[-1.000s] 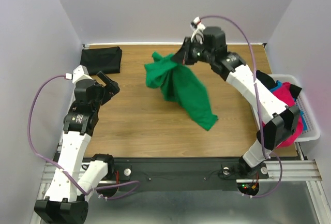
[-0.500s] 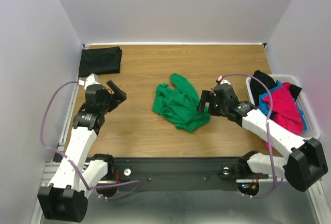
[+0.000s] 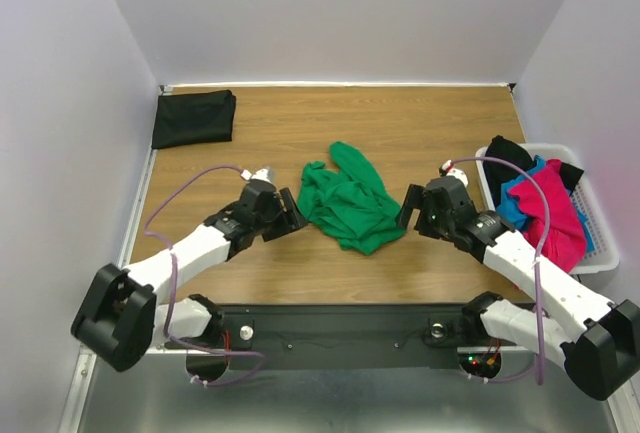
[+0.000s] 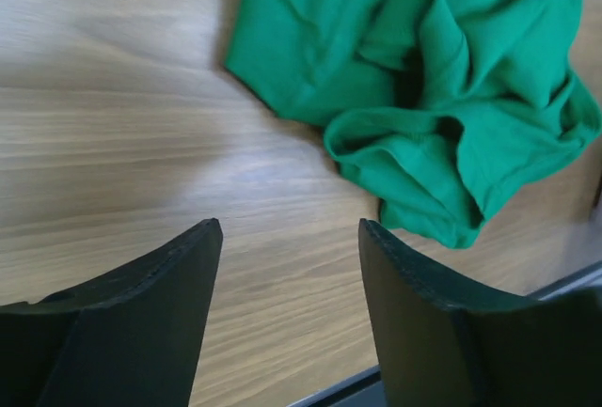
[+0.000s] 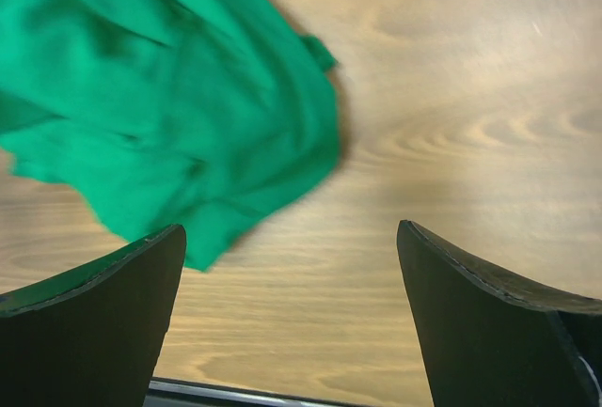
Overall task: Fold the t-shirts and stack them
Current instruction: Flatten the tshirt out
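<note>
A bright green t-shirt (image 3: 350,203) lies crumpled in a heap at the middle of the table. In the left wrist view the green t-shirt (image 4: 423,78) sits up and to the right of the jaws; in the right wrist view the green t-shirt (image 5: 169,97) fills the upper left. My left gripper (image 3: 285,215) is low at the heap's left edge, open, with only bare wood between its fingers (image 4: 160,285). My right gripper (image 3: 410,211) is at the heap's right edge, open wide and holding nothing. A folded black t-shirt (image 3: 194,118) rests at the back left corner.
A white basket (image 3: 598,267) stands at the right edge of the table, holding a magenta shirt (image 3: 550,213), a blue one (image 3: 515,203) and a black one (image 3: 505,153). The right arm's cable arcs over the basket. A black rail runs along the near edge.
The right gripper let go of the green t-shirt, which dropped into a heap, and the arm came down to its right side. The left arm swung right to the heap's left edge.
</note>
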Available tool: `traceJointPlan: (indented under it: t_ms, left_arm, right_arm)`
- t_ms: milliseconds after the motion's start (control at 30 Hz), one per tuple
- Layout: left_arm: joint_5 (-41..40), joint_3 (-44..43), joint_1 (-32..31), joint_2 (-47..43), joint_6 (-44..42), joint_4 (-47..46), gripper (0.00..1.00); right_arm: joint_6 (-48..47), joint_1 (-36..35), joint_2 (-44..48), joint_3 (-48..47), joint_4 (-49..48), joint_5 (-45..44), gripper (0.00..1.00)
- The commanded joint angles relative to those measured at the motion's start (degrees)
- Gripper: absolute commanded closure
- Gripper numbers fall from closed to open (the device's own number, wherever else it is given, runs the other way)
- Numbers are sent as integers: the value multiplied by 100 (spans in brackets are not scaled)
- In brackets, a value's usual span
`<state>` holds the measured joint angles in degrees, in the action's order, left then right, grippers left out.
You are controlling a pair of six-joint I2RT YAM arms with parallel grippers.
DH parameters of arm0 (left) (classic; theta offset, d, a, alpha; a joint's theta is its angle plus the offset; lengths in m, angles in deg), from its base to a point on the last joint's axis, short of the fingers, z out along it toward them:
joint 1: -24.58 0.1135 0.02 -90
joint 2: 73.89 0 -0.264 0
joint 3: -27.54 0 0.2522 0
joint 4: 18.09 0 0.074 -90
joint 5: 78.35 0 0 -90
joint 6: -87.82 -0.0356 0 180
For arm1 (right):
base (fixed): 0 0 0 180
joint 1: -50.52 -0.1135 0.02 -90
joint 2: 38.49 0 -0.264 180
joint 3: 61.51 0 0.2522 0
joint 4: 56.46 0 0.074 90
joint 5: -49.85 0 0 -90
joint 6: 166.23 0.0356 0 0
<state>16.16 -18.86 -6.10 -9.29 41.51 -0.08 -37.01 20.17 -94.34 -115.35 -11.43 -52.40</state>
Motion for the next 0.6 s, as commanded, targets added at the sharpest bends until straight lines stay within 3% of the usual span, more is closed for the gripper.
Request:
traceJointPlan:
  t_ms: [0, 267, 367, 467, 500, 567]
  left_arm:
    - [-160, -408, -526, 578, 149, -610, 33]
    - [-311, -1112, -914, 1792, 97, -689, 38]
    - [-381, -1367, -931, 2100, -17, -689, 44]
    - [-346, -1604, -940, 2329, -105, -592, 73]
    - [-355, -1640, -940, 2347, -97, -540, 87]
    - [-451, -1640, -931, 2329, -97, -452, 100]
  right_arm:
    - [244, 3, 75, 122, 196, -138, 0]
    - [314, 3, 233, 202, 204, -208, 0]
    - [323, 11, 277, 281, 204, -173, 0]
    - [323, 11, 295, 351, 213, -164, 0]
    - [314, 11, 286, 360, 213, -155, 0]
    - [305, 11, 277, 360, 213, -199, 0]
